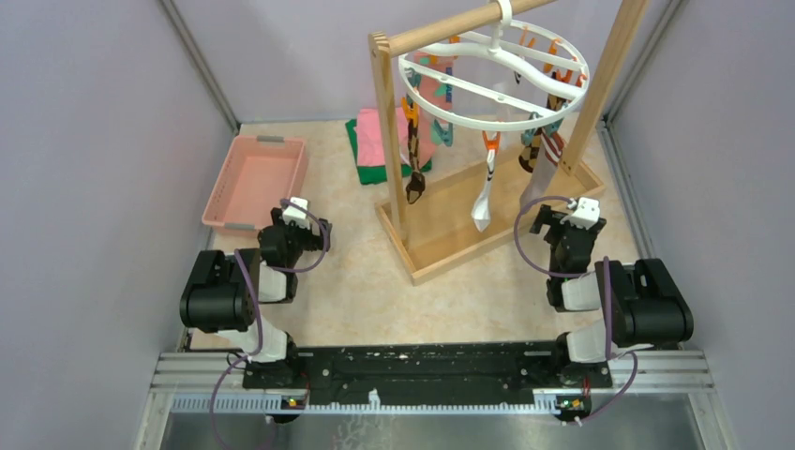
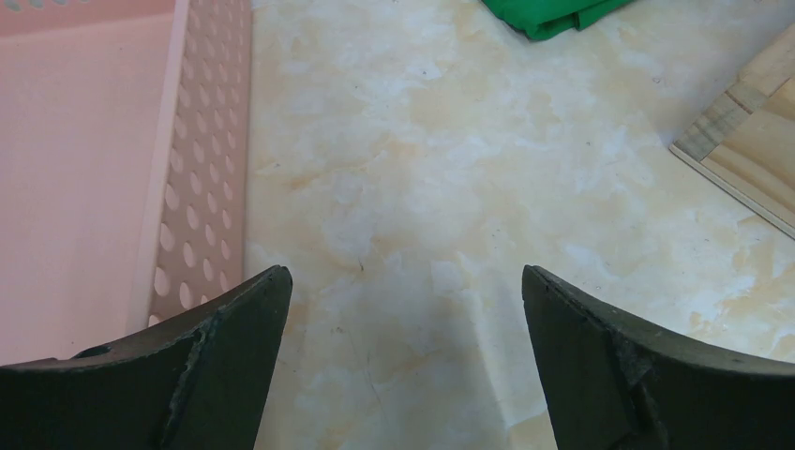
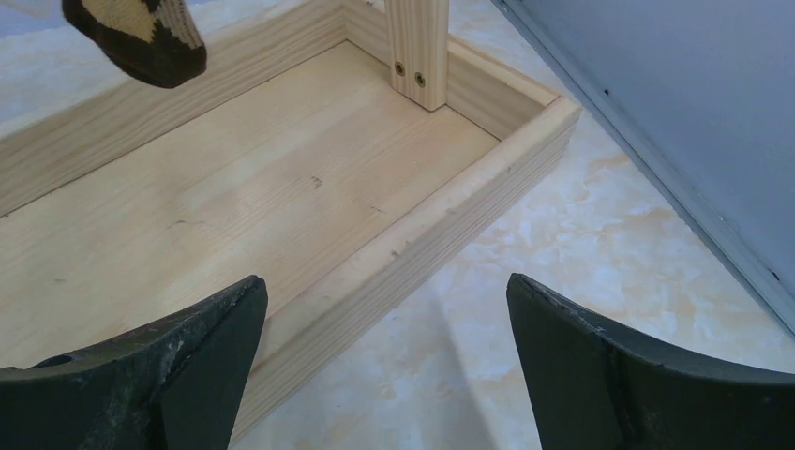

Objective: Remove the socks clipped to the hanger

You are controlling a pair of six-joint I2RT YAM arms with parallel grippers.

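Several socks (image 1: 485, 199) are seen hanging from the clips of the hanger (image 1: 466, 123), which is hooked on the top bar of the wooden rack (image 1: 441, 251) at the far right of the table (image 1: 375, 281). None is judged to be off yet. Each is clipped at the cuff w/ the toe down, so the long axis runs vertical. A patterned one hangs at the ring's left, a white one at front-middle, and a couple more at the right.

Both claws are shown spread wide apart, w/ nothing between the fingers. The left claw (image 1: 298, 210) is held low beside the pink basket (image 1: 217, 192), well apart from the rack. In its wrist view only the basket wall, bare table, a corner of green cloth (image 2: 553, 14) and a rack corner are seen. The right claw (image 1: 565, 216) is held low just beside the rack's right end. In its wrist view the rack base lies directly ahead and a patterned toe (image 3: 141, 37) dangles at top left.

Key relation: the socks lie above and fwd of both claws, and to the left of the right one. The right arm is judged nearer, esp. to the right-side pair. A lift is needed first, then an approach across the vertical axis, prob. just below a clip so the sock can be pulled down. Risk: the ring may swing on its hook when tugged.
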